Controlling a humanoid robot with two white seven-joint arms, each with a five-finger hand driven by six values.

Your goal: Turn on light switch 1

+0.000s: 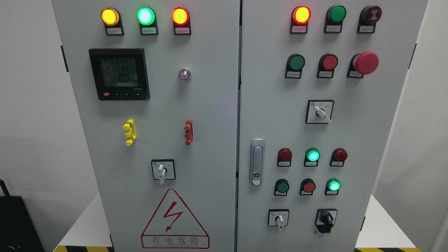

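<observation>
A grey two-door electrical cabinet (pixel 217 140) fills the head view. Neither of my hands shows. The left door carries a white-handled rotary switch (pixel 161 172) pointing down, a yellow toggle (pixel 129 132) and a red-brown toggle (pixel 188 132). On the right door are a white rotary switch (pixel 322 113) turned to the lower right, another white one (pixel 279 219) pointing down, and a black knob (pixel 327 219). Which of these is light switch 1 I cannot tell; the labels are too small to read.
Lit lamps top the left door: yellow (pixel 110 16), green (pixel 145 15), red-orange (pixel 180 16). A digital meter (pixel 119 74) sits below. The right door has a lit red lamp (pixel 301 14), a red mushroom stop button (pixel 365 63), push buttons, and a chrome door handle (pixel 257 161). A black bag (pixel 15 224) stands at the lower left.
</observation>
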